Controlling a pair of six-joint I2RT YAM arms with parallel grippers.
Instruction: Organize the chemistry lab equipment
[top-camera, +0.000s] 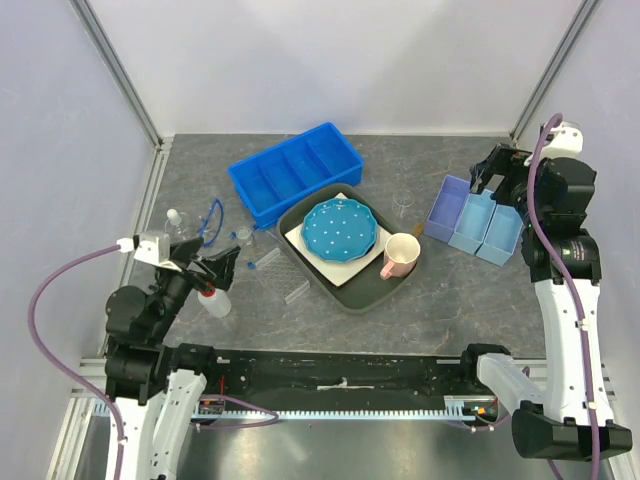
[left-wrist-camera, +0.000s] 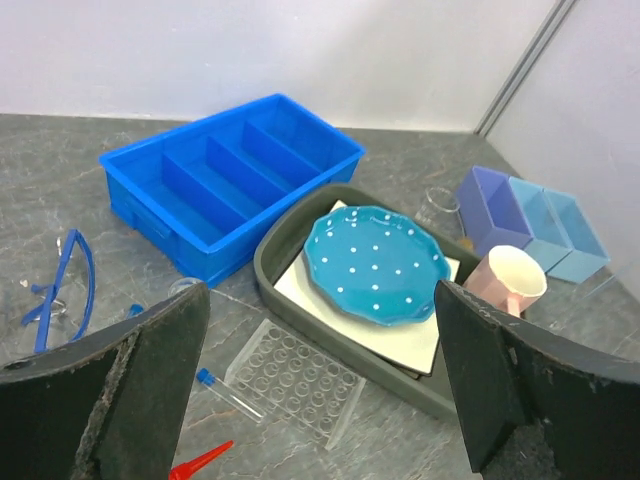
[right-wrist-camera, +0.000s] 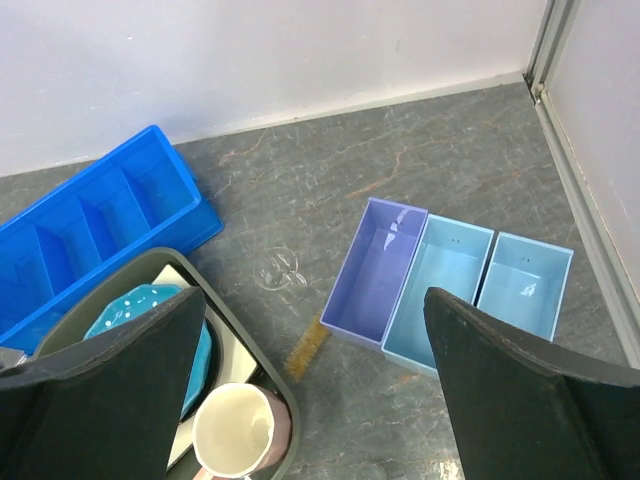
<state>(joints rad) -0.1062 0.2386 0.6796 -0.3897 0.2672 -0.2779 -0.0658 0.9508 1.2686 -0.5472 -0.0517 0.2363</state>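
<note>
Left gripper (top-camera: 218, 268) and right gripper (top-camera: 487, 172) are found open, empty. Three empty bins (right-wrist-camera: 440, 290) are noted under the right, one empty blue crate (left-wrist-camera: 230, 170) before the left.

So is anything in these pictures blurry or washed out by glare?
Top external: soft even light, only faint shadows, everything sharp. Left wrist: the dark fingers up close show little detail; the clear rack behind is crisp. Right wrist: a pale sheen inside the purple bin, and the clear beaker nearly vanishes against the grey table.
</note>
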